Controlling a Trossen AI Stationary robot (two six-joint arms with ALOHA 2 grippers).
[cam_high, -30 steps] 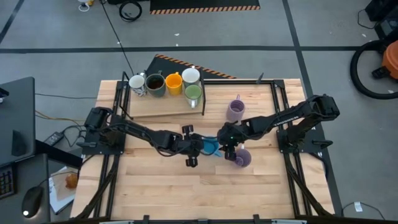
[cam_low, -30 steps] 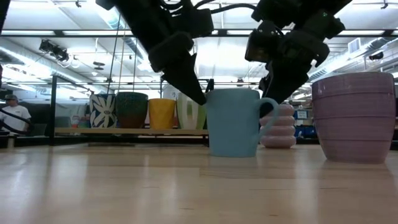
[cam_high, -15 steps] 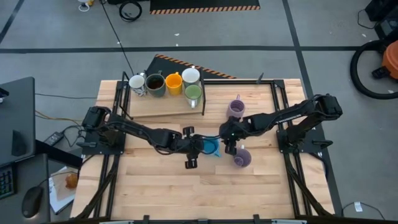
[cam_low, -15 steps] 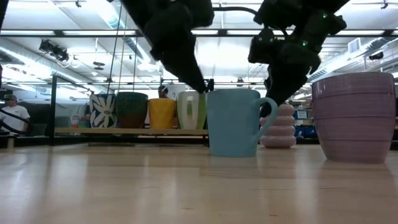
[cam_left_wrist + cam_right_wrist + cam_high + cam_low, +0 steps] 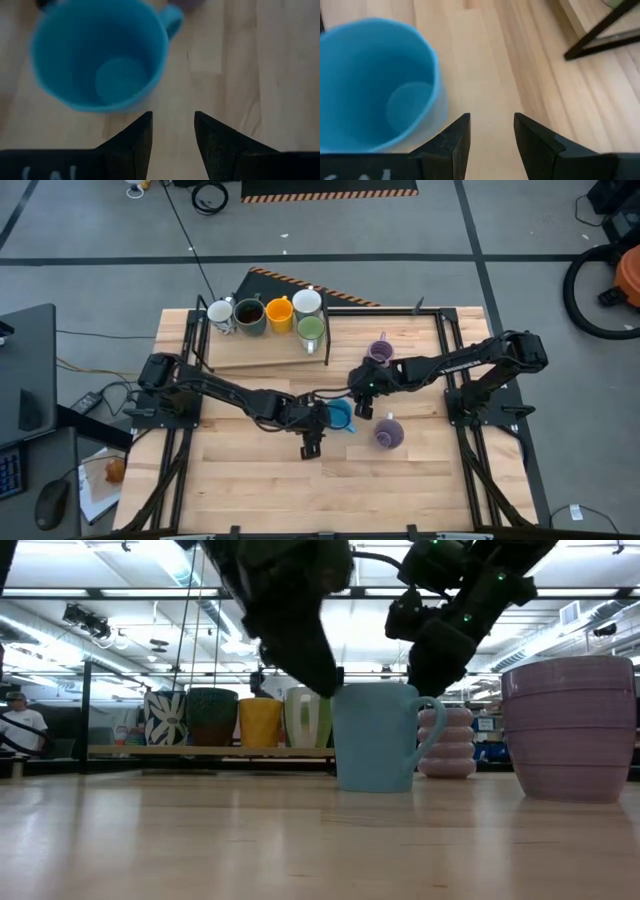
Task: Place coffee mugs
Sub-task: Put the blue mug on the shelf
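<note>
The blue mug is standing upright mid-worktop, mouth up. Left gripper and right gripper are hovering beside it, fingers parted, holding nothing

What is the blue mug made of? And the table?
The blue mug looks like glazed ceramic: thick walls, smooth, even colour with a soft sheen, though painted enamel or plastic can't be ruled out. The table looks like pale wood planks with visible grain lines and seams, and a smooth, lightly finished top.
</note>
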